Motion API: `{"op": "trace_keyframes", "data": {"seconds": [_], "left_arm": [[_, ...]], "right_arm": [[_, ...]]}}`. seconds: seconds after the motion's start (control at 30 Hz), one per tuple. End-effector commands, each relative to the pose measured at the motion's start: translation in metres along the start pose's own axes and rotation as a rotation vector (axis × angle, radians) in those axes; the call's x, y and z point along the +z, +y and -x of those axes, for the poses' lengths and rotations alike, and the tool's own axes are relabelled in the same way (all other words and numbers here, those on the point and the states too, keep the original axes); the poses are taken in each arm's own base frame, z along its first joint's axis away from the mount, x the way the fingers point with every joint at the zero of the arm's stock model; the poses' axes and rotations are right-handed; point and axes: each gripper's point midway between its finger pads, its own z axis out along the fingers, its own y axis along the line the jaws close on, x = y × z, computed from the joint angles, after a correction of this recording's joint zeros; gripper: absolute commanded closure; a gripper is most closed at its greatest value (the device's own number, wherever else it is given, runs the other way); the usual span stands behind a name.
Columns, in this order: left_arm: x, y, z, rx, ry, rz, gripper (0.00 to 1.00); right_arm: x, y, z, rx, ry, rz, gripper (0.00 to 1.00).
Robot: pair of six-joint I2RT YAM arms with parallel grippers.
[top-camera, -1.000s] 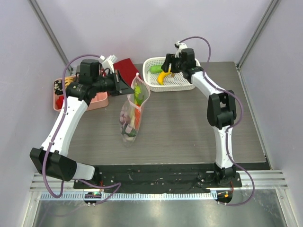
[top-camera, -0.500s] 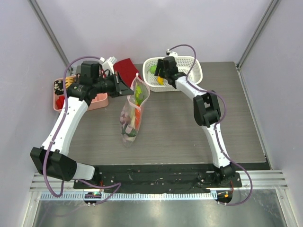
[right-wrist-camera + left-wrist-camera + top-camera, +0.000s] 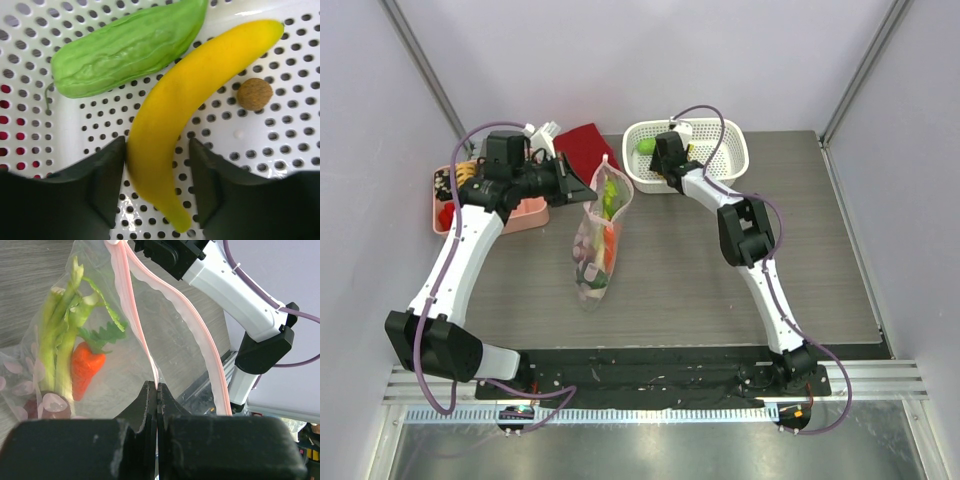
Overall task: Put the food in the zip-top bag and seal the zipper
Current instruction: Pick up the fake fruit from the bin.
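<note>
Clear, pink-dotted zip-top bag (image 3: 599, 240) stands centre-left on the table, its pink zipper strip (image 3: 140, 335) pinched in the closed left gripper (image 3: 157, 395). At upper centre, the right gripper (image 3: 156, 165), jaws parted, straddles a yellow toy banana (image 3: 185, 110) in the white perforated basket (image 3: 725, 160).

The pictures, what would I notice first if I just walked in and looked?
Probably the bright yellow banana, lying in the white basket between the right gripper's open fingers, beside a green pod. Next, the clear zip-top bag near the table's middle, its pink edge pinched by the left gripper, with an orange carrot and green stalks inside.
</note>
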Motion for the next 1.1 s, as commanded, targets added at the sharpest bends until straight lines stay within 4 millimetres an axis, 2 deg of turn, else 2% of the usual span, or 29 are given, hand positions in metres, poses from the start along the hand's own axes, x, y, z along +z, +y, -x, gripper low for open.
{"op": "trace_keyframes", "data": {"seconds": [0.0, 0.13, 0.17, 0.2, 0.23, 0.33, 0.37, 0.4, 0.47, 0.5, 0.53, 0.57, 0.6, 0.63, 0.7, 0.73, 0.77, 0.8, 0.83, 0.9, 0.93, 1.0, 1.03, 1.07], "left_arm": [[-0.005, -0.008, 0.008, 0.028, -0.030, -0.042, 1.00], [-0.005, -0.008, 0.010, 0.022, -0.032, -0.045, 1.00], [-0.006, -0.008, 0.010, 0.024, -0.033, -0.048, 1.00], [-0.006, -0.008, 0.010, 0.021, -0.032, -0.048, 1.00], [-0.006, -0.009, 0.010, 0.021, -0.035, -0.049, 1.00], [-0.008, -0.010, 0.009, 0.025, -0.039, -0.053, 1.00], [-0.008, -0.010, 0.009, 0.025, -0.039, -0.051, 1.00], [-0.009, -0.011, 0.009, 0.028, -0.043, -0.052, 1.00], [-0.009, -0.010, 0.008, 0.028, -0.043, -0.053, 1.00], [-0.010, -0.011, 0.008, 0.033, -0.048, -0.052, 1.00], [-0.010, -0.012, 0.007, 0.030, -0.046, -0.055, 1.00], [-0.010, -0.011, 0.006, 0.029, -0.048, -0.053, 1.00], [-0.011, -0.011, 0.007, 0.031, -0.054, -0.052, 1.00], [-0.010, -0.010, 0.007, 0.031, -0.054, -0.051, 1.00], [-0.011, -0.010, 0.006, 0.032, -0.056, -0.050, 1.00], [-0.011, -0.011, 0.005, 0.036, -0.057, -0.052, 1.00], [-0.011, -0.011, 0.006, 0.038, -0.059, -0.053, 1.00], [-0.012, -0.012, 0.006, 0.040, -0.062, -0.054, 1.00], [-0.013, -0.013, 0.005, 0.041, -0.063, -0.056, 1.00], [-0.015, -0.014, 0.005, 0.047, -0.069, -0.060, 1.00], [-0.016, -0.015, 0.005, 0.049, -0.073, -0.062, 1.00], [-0.017, -0.018, 0.004, 0.054, -0.077, -0.069, 1.00], [-0.018, -0.021, 0.002, 0.056, -0.074, -0.077, 1.00], [-0.019, -0.021, 0.003, 0.061, -0.077, -0.079, 1.00]], "right_arm": [[-0.008, -0.016, 0.026, -0.020, -0.070, -0.115, 0.53], [-0.024, -0.019, 0.044, -0.015, -0.078, -0.103, 0.71], [-0.034, -0.012, 0.059, -0.004, -0.094, -0.074, 0.74], [-0.038, -0.013, 0.063, -0.014, -0.099, -0.067, 0.81], [-0.042, -0.011, 0.069, -0.017, -0.108, -0.052, 0.84], [-0.066, -0.007, 0.104, -0.013, -0.158, -0.004, 0.99], [-0.073, -0.006, 0.115, -0.007, -0.183, 0.013, 0.99], [-0.088, -0.001, 0.131, -0.002, -0.206, 0.051, 0.99], [-0.099, -0.006, 0.149, -0.009, -0.244, 0.081, 0.99], [-0.117, 0.002, 0.167, -0.010, -0.266, 0.144, 0.99], [-0.123, -0.003, 0.178, -0.011, -0.274, 0.165, 0.99], [-0.133, 0.000, 0.192, -0.007, -0.306, 0.206, 0.99], [-0.156, 0.016, 0.206, -0.017, -0.313, 0.319, 0.99], [-0.170, 0.019, 0.217, -0.034, -0.326, 0.385, 0.99], [-0.197, 0.035, 0.219, -0.061, -0.312, 0.523, 0.99], [-0.230, 0.042, 0.240, -0.072, -0.365, 0.574, 0.99], [-0.238, 0.043, 0.237, -0.063, -0.362, 0.597, 0.99], [-0.257, 0.049, 0.243, -0.053, -0.384, 0.634, 0.99], [-0.284, 0.053, 0.258, -0.046, -0.430, 0.671, 0.99], [-0.310, 0.065, 0.260, -0.023, -0.437, 0.722, 0.99], [-0.336, 0.072, 0.265, -0.017, -0.475, 0.775, 0.99], [-0.365, 0.088, 0.262, 0.053, -0.500, 0.869, 0.99], [-0.391, 0.093, 0.261, 0.064, -0.560, 0.951, 0.99], [-0.402, 0.098, 0.258, 0.074, -0.576, 0.999, 0.99]]}}
